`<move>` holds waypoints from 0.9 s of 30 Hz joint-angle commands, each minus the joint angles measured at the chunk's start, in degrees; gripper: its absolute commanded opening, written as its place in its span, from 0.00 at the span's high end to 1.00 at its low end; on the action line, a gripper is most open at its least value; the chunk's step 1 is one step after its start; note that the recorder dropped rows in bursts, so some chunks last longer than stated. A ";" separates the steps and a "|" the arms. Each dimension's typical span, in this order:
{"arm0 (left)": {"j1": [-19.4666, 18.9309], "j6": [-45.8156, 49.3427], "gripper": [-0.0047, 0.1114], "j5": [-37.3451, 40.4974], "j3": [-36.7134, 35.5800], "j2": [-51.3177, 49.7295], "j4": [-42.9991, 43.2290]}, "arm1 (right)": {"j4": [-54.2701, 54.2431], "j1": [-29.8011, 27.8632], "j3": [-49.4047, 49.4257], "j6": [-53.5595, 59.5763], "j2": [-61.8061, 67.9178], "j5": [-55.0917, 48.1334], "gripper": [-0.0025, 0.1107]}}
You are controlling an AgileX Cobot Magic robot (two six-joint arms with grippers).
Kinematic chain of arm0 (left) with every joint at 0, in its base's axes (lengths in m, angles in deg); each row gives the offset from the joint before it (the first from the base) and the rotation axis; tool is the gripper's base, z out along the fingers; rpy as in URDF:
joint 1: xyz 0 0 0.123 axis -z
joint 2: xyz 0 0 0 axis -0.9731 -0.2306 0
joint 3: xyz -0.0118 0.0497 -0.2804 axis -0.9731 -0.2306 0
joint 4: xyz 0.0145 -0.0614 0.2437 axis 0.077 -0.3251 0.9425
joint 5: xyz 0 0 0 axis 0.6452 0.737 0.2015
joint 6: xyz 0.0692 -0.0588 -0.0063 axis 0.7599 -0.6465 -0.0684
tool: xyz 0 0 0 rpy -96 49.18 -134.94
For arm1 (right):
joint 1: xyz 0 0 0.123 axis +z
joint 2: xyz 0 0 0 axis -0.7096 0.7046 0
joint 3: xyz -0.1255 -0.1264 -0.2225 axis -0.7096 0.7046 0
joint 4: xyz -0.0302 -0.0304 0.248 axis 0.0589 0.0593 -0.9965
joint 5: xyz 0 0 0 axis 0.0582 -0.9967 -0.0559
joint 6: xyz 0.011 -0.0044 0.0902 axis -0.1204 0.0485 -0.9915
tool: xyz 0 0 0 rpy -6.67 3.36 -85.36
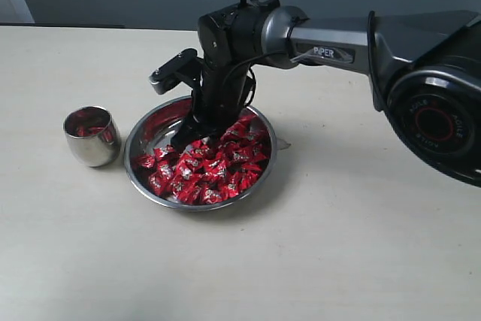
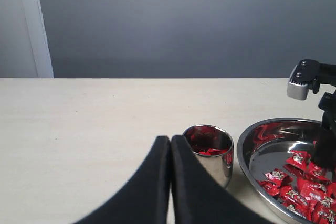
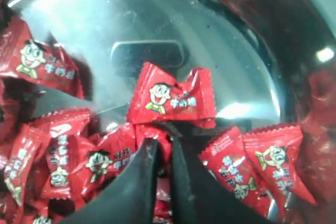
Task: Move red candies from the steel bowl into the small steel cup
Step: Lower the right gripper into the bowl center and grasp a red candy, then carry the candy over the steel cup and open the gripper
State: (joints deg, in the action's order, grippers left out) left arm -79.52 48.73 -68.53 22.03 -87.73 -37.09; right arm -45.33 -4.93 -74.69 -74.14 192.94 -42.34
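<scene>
r jaws amid red candies [image 3: 170, 98], grip unclear

One steel bowl [image 1: 199, 207] and one small steel cup [image 1: 92, 140]. The red candies [image 1: 207, 171] in the bowl number perhaps thirty, though the heap overlaps too much for an exact count. At least two more sit in the cup. Two grippers show: the left gripper [image 2: 170, 139] and the right gripper [image 3: 163, 142].

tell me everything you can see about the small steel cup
The small steel cup is a shiny, handleless tumbler of polished steel with rounded sides. It stands upright on the table, just left of the steel bowl in the exterior view, seemingly a sliver apart. A few red candies lie inside; nothing else touches it.
</scene>
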 commanded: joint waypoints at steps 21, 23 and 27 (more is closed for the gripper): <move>0.30 -0.25 0.96 -0.35 -0.04 0.26 0.00 | -37.86 6.91 -0.06 24.43 -8.81 21.25 0.98; 0.30 -0.25 0.96 -0.35 -0.04 0.26 0.00 | -37.94 7.14 -0.06 24.43 -8.29 23.13 0.98; 0.30 -0.25 0.96 -0.35 -0.04 0.26 0.00 | -38.40 7.14 -0.06 24.43 -6.75 23.47 0.98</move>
State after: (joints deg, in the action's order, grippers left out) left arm -79.52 48.73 -68.53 22.03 -87.73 -37.09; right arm -83.27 2.32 -74.69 -50.36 185.29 -20.05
